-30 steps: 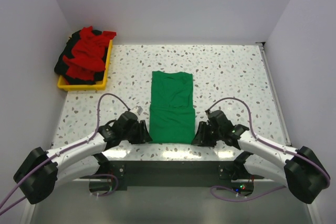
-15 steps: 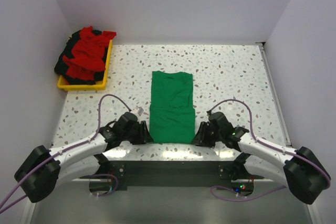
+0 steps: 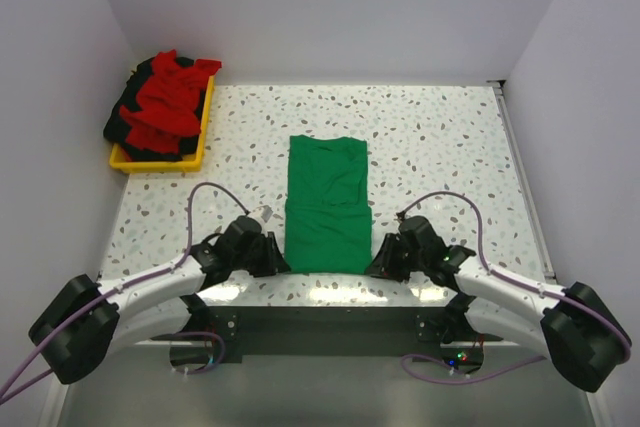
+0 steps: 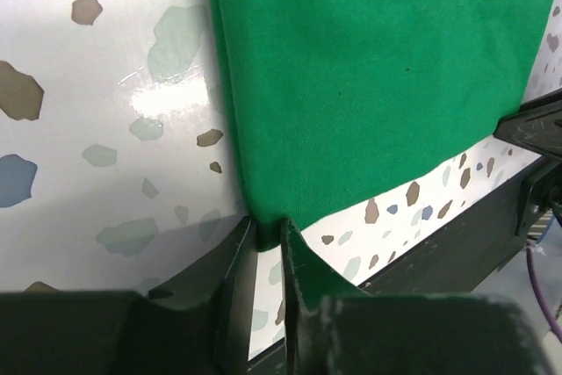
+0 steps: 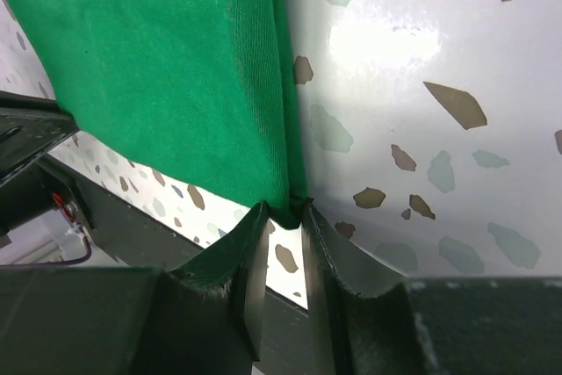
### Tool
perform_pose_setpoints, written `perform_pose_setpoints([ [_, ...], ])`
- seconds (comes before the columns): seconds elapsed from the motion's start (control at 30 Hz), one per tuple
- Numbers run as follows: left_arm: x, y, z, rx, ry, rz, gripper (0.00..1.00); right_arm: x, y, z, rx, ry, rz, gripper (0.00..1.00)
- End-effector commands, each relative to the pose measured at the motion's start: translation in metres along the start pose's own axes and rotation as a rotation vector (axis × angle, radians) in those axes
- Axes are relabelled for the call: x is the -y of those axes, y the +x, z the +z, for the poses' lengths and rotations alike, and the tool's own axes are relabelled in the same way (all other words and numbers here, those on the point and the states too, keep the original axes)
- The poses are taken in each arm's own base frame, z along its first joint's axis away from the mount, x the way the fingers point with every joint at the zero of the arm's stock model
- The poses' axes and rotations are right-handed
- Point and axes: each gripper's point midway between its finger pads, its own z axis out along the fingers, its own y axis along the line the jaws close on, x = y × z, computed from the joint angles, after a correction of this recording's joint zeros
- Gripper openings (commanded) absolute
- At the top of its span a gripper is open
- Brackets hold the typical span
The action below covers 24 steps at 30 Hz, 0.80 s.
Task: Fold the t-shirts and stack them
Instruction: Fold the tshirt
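Fingers [image 4: 233, 261] of the left gripper [image 4: 266, 236] are pinched nearly together on the near left corner of the green t-shirt [image 3: 327, 209]. The near right corner is clamped likewise by the right gripper [image 5: 283, 217]. The shirt is laid folded lengthwise at the near middle of the table [image 3: 450, 147], between both grippers.

The gripper [image 5: 283, 215] pinches a corner of the green shirt [image 5: 167, 68]. The cloth lies flat on the speckled table [image 5: 421, 59], layered at its edge.
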Motion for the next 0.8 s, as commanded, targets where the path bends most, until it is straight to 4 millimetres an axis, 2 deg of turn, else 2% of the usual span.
perform_pose_setpoints([
  [0.0,-0.017,0.016,0.003,-0.047,-0.052,-0.029,0.21,0.009,-0.003,0.003,0.038,0.022,0.012,0.26],
  [0.13,-0.015,0.018,0.003,-0.053,-0.041,-0.047,0.16,0.007,-0.004,0.001,0.053,0.008,0.011,0.22],
  [0.2,-0.014,0.018,0.003,-0.054,-0.033,-0.05,0.1,0.009,-0.004,0.001,0.056,0.008,0.014,0.19],
  [0.27,-0.017,0.023,0.003,-0.065,-0.037,-0.058,0.01,0.011,-0.002,-0.001,0.057,0.008,0.013,0.11],
  [0.37,-0.019,0.027,0.002,-0.075,-0.039,-0.071,0.0,0.01,0.001,-0.004,0.058,-0.01,0.008,0.01],
  [0.53,-0.022,0.036,-0.006,-0.078,-0.02,-0.075,0.0,0.015,0.01,-0.016,0.05,-0.027,0.002,0.0],
  [0.57,-0.026,0.04,-0.009,-0.088,-0.034,-0.077,0.0,0.009,0.01,-0.021,0.06,-0.062,-0.01,0.0],
  [0.63,-0.02,0.037,-0.014,-0.067,-0.005,-0.069,0.0,0.012,0.015,-0.027,0.047,-0.064,-0.011,0.0],
  [0.67,-0.021,0.039,-0.017,-0.073,-0.008,-0.071,0.0,0.004,0.016,-0.032,0.051,-0.105,-0.026,0.0],
  [0.77,-0.01,0.034,-0.026,-0.052,0.033,-0.062,0.0,0.002,0.02,-0.04,0.036,-0.118,-0.039,0.0],
])
